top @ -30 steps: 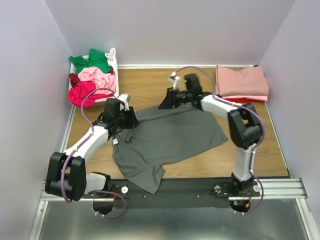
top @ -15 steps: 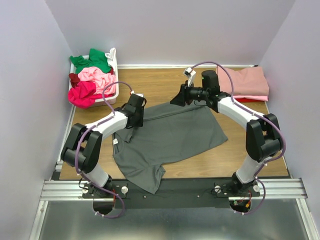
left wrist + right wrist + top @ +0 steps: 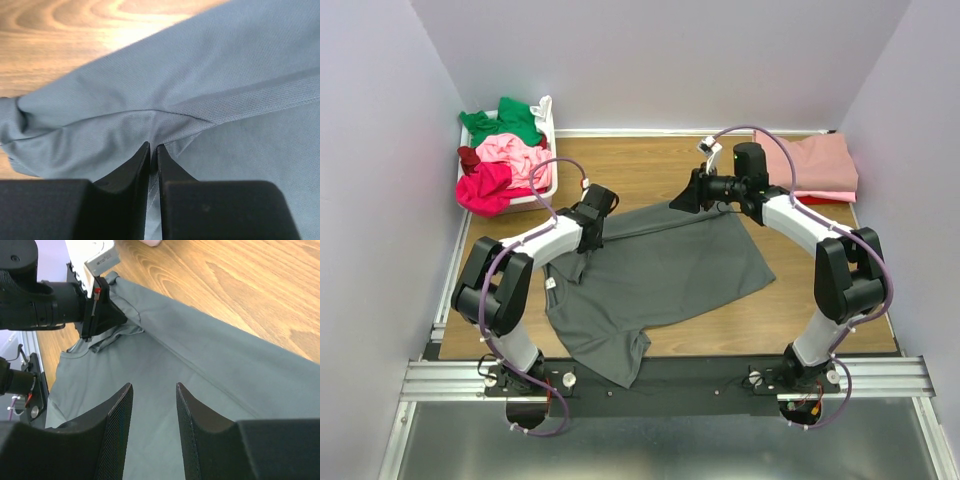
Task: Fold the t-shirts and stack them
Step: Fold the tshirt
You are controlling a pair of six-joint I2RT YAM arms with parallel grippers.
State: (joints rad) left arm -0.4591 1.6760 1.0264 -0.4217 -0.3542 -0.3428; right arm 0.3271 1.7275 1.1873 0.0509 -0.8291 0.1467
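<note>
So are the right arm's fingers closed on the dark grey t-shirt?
No, the right fingers stand well apart, and the dark grey t-shirt lies flat beyond the gap, not pinched between them.

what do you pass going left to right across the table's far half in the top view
white plastic basket → left gripper, pinching the dark grey t-shirt → right gripper → folded dusty pink t-shirt stack
</note>
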